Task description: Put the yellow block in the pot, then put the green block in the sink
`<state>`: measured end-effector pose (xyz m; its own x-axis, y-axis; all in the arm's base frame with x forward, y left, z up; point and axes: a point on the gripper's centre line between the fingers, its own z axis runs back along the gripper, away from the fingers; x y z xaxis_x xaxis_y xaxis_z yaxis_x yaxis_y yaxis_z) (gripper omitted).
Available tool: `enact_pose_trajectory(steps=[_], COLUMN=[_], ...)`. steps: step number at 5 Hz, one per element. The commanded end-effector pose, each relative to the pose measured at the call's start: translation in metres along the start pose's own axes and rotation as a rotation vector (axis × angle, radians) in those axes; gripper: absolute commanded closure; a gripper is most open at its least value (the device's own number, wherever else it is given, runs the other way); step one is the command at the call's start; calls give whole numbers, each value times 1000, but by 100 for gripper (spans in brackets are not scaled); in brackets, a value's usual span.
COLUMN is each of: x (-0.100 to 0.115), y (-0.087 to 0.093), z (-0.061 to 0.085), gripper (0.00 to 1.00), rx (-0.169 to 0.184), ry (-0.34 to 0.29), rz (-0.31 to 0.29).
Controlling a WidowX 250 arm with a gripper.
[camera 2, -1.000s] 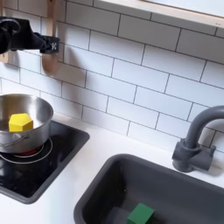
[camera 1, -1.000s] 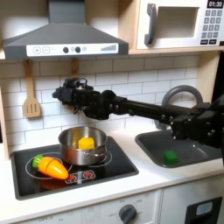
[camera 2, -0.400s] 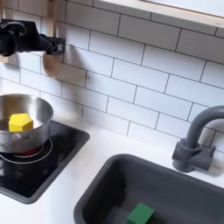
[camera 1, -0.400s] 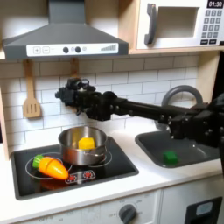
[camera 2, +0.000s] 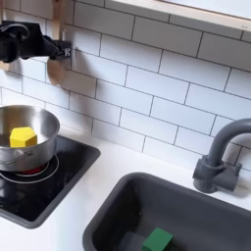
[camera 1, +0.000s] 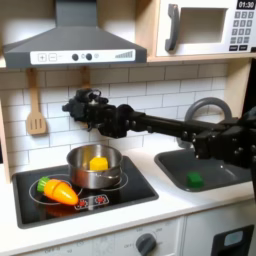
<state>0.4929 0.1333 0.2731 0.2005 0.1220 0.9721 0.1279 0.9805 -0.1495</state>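
The yellow block (camera 1: 98, 162) lies inside the steel pot (camera 1: 82, 172) on the stove. The second exterior view shows the yellow block (camera 2: 22, 138) in the pot (camera 2: 39, 120) at its left edge. The green block (camera 1: 194, 179) rests on the floor of the dark grey sink (camera 1: 225, 170); in the second exterior view the green block (camera 2: 156, 240) sits low in the sink (camera 2: 108, 214). My gripper (camera 1: 72, 102) hangs high over the stove near the tiled wall, above and left of the pot, open and holding nothing. It also appears at the top left, my gripper (camera 2: 12, 45).
An orange toy carrot (camera 1: 57, 190) lies on the black hob (camera 1: 130, 190) in front of the pot. A wooden spatula (camera 1: 35, 112) hangs on the wall. The arched faucet (camera 2: 221, 157) stands behind the sink. A range hood (camera 1: 75, 45) sits above my arm.
My gripper has shifted slightly to the right in both exterior views. Both blocks, the pot and the carrot have stayed put.
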Motion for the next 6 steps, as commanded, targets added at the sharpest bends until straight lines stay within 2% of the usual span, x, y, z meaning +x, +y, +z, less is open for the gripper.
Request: enact_pose_trajectory(steps=[1, 3, 6], x=[2, 2, -2], y=[-5, -10, -18], z=[-1, -2, 18], gripper=[100, 100, 100], rx=[-6, -22, -35], ry=[-12, -16, -7], rz=[-10, -11, -13])
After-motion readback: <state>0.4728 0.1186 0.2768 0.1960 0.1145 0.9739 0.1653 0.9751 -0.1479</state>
